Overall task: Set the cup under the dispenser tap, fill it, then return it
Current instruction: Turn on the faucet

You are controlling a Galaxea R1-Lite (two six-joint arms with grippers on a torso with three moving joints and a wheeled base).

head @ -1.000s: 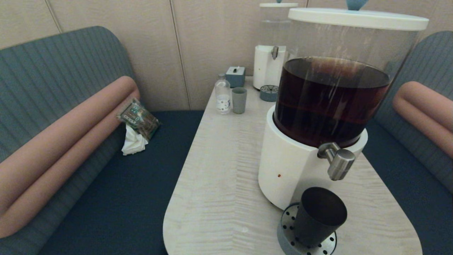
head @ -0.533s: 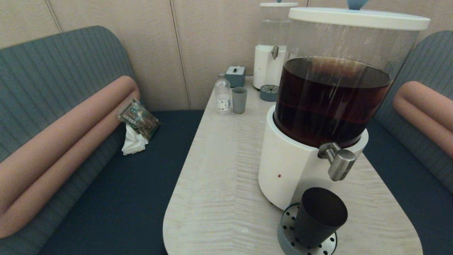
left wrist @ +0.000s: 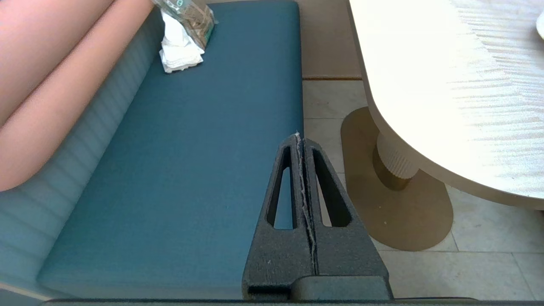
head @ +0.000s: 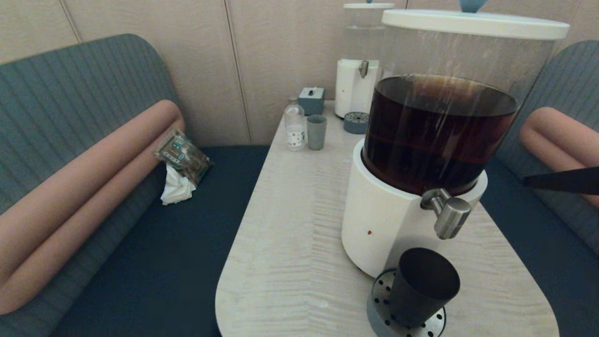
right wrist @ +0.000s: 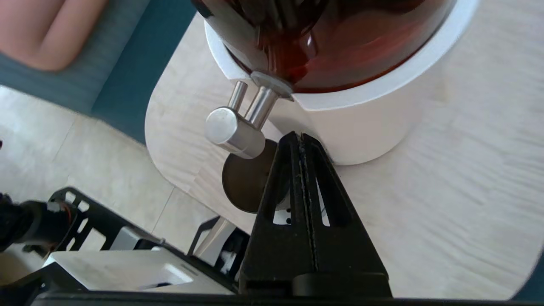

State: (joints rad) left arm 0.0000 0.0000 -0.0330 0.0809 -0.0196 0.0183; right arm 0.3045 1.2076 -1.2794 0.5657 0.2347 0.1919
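The left hand [left wrist: 299, 140] is hanging with fingers pressed together, empty, over the blue bench seat [left wrist: 191, 170] beside the tabletop [head: 290, 243]. At lower centre-right, the black cup [head: 423, 285] is sitting on the perforated drip tray [head: 381, 304] beneath the steel dispenser tap [head: 447, 213]. The right hand [right wrist: 301, 138], also closed and empty, is reaching in from the right edge.

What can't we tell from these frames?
- Cup contents: interior reads dark in head view; right gripper covers part of it in right wrist view.
- Drip tray: cut off by head view's bottom edge.
- Bottle label: too small.
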